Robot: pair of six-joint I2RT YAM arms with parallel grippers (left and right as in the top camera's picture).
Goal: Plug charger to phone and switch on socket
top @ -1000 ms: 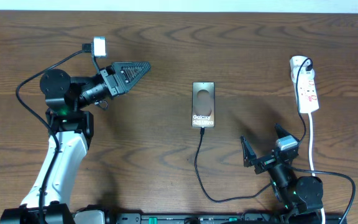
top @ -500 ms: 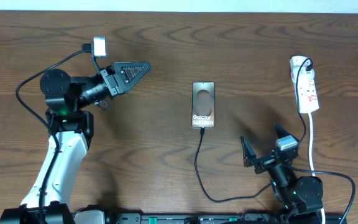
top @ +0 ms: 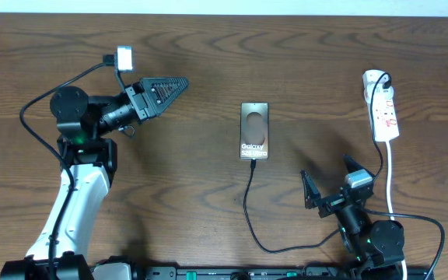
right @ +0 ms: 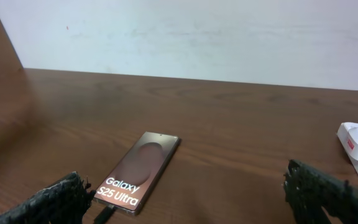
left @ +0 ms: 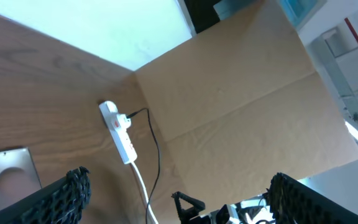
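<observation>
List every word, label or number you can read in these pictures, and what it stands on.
"Galaxy S25 Ultra": white text on the screen of the phone, clearest in the right wrist view.
Red markings on the socket: too small to read in any view.
No other text is legible.

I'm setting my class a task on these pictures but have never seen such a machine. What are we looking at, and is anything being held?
Two robot arms sit at a wooden table. One picture looks down from above; the other two come from cameras on each wrist. The left pincer and right pincer are both open and hold nothing. On the table lie a Galaxy phone, a thin black charger cable reaching its lower edge, and a white power strip.
</observation>
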